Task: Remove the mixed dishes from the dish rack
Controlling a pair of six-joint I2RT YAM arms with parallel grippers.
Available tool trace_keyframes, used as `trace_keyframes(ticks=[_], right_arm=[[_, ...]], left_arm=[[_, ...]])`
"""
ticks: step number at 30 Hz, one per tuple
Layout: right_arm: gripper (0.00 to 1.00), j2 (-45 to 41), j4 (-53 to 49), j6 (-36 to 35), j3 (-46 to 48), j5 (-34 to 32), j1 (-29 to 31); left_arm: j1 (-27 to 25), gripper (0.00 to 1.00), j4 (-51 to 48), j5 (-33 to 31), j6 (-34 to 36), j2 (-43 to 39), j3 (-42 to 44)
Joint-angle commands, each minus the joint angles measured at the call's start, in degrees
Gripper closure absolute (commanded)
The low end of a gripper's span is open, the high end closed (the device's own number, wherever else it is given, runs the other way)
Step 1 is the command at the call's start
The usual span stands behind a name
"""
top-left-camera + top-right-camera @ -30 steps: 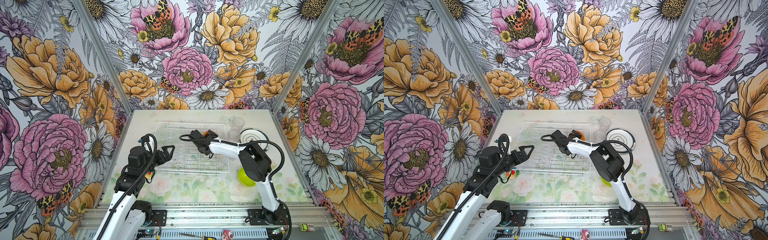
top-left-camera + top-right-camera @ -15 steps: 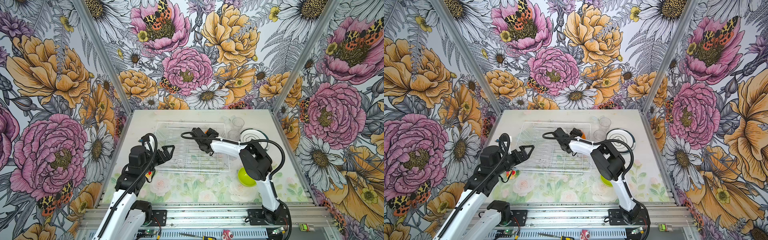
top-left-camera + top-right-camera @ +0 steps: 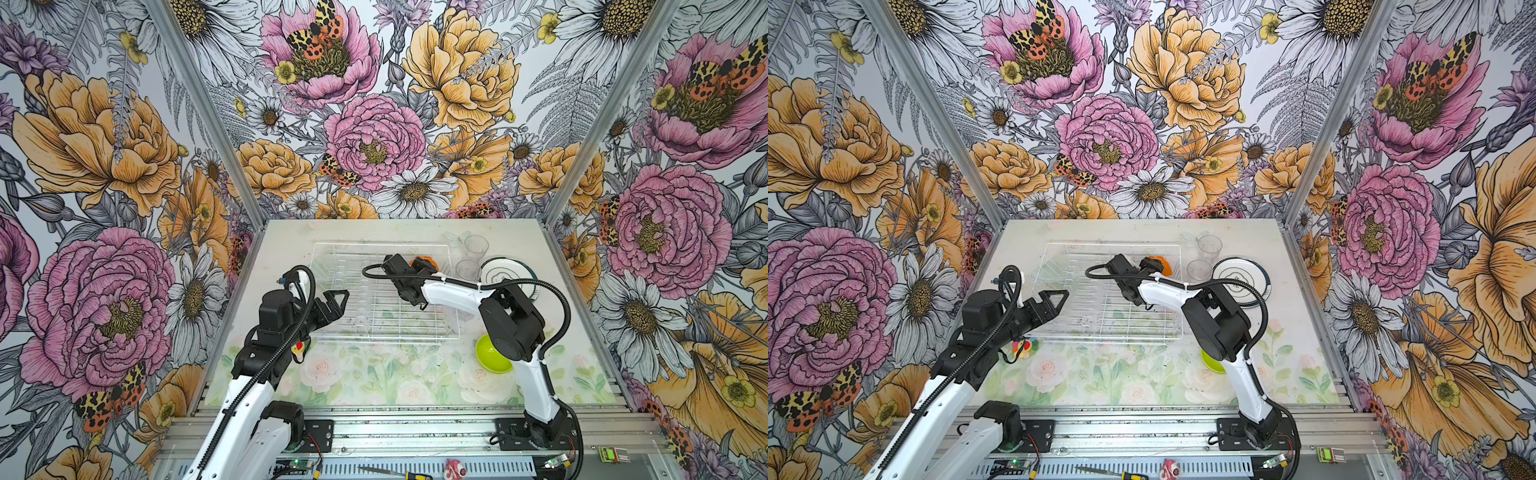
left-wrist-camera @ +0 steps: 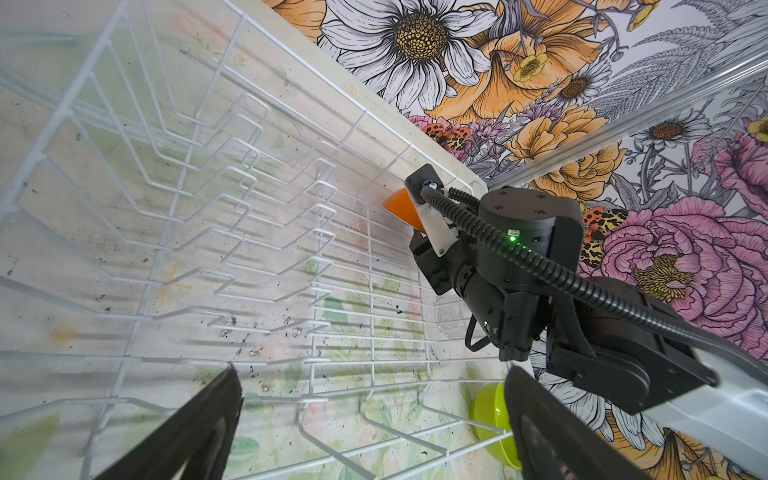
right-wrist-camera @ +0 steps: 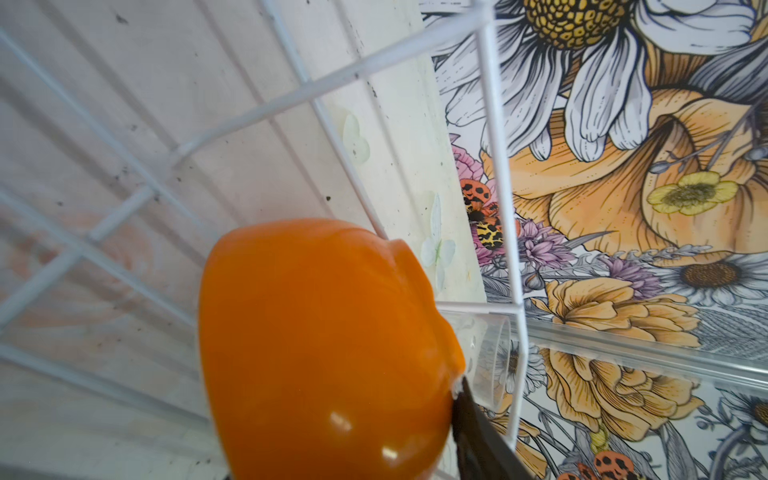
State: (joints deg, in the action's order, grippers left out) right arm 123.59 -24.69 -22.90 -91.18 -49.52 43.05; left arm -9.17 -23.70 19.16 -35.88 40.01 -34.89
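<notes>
Flowery-walled table (image 3: pixel 374 386): plate (image 3: pixel 505 274), cups (image 3: pixel 476 247), lime-green bowl (image 3: pixel 490 355) out; only the orange bowl (image 5: pixel 324 353) in the dish rack (image 3: pixel 374 245), right gripper (image 3: pixel 417 266) at it, grip unclear; left gripper (image 4: pixel 374 424) agape.

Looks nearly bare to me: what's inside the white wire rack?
Only an orange bowl, in the far right corner of the dish rack. The right arm hides some floor.

White arms (image 3: pixel 449 293), black joints (image 3: pixel 513 328), ribbed cables (image 3: pixel 559 297)
</notes>
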Motion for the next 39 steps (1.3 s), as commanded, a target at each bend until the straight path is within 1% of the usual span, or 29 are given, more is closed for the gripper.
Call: trace_keyframes(ticks=[1, 8, 12, 13, 17, 21, 25, 29, 32, 34, 36, 37, 39], right_arm=[[0.48, 2.51, 2.25, 0.08, -1.89, 1.47, -0.86], [0.59, 3.57, 3.22, -1.35, -2.82, 1.01, -0.85], [0.69, 4.06, 3.74, -2.26, -3.22, 0.54, -0.86], [0.69, 4.07, 4.00, -2.41, -3.22, 0.39, -0.95], [0.70, 4.03, 5.16, -2.77, -3.22, -0.14, -1.04], [0.73, 3.53, 6.89, -2.55, -3.22, 0.12, -1.04], [0.73, 2.22, 10.19, -3.61, -2.06, 0.30, -1.01], [0.73, 0.79, 12.79, -4.62, -0.76, 2.85, -1.05], [0.76, 0.21, 13.00, -4.89, -0.69, 5.15, -1.12], [0.74, -0.18, 13.06, -5.02, -0.43, 7.31, -1.20], [0.66, -0.43, 13.22, -5.14, -0.17, 9.06, -1.17], [0.65, -0.45, 13.39, -5.19, -0.14, 9.44, -1.21], [0.64, -0.36, 13.56, -5.18, -0.06, 10.65, -1.29]], left_arm=[[0.70, 0.01, 1.48, 1.30, 0.30, 0.07, 0.70], [0.78, 0.01, 1.49, 1.39, 0.37, 0.07, 0.84], [0.82, 0.01, 1.49, 1.16, 0.37, 0.08, 0.80], [0.81, 0.01, 1.47, 1.17, 0.36, 0.09, 0.78], [0.88, 0.01, 1.52, 1.19, 0.46, 0.12, 0.79], [0.93, 0.01, 1.54, 1.20, 0.46, 0.18, 0.79], [0.93, 0.01, 1.52, 1.23, 0.46, 0.07, 0.79], [1.00, 0.01, 1.48, 1.10, 0.46, 0.15, 0.80], [1.08, 0.01, 1.49, 1.08, 0.45, 0.22, 0.79], [1.09, 0.01, 1.48, 1.06, 0.46, 0.24, 0.80], [1.22, 0.01, 1.47, 1.21, 0.46, 0.38, 0.84], [1.17, 0.01, 1.51, 1.27, 0.46, 0.42, 0.86], [1.22, 0.01, 1.47, 1.39, 0.46, 0.59, 0.88]])
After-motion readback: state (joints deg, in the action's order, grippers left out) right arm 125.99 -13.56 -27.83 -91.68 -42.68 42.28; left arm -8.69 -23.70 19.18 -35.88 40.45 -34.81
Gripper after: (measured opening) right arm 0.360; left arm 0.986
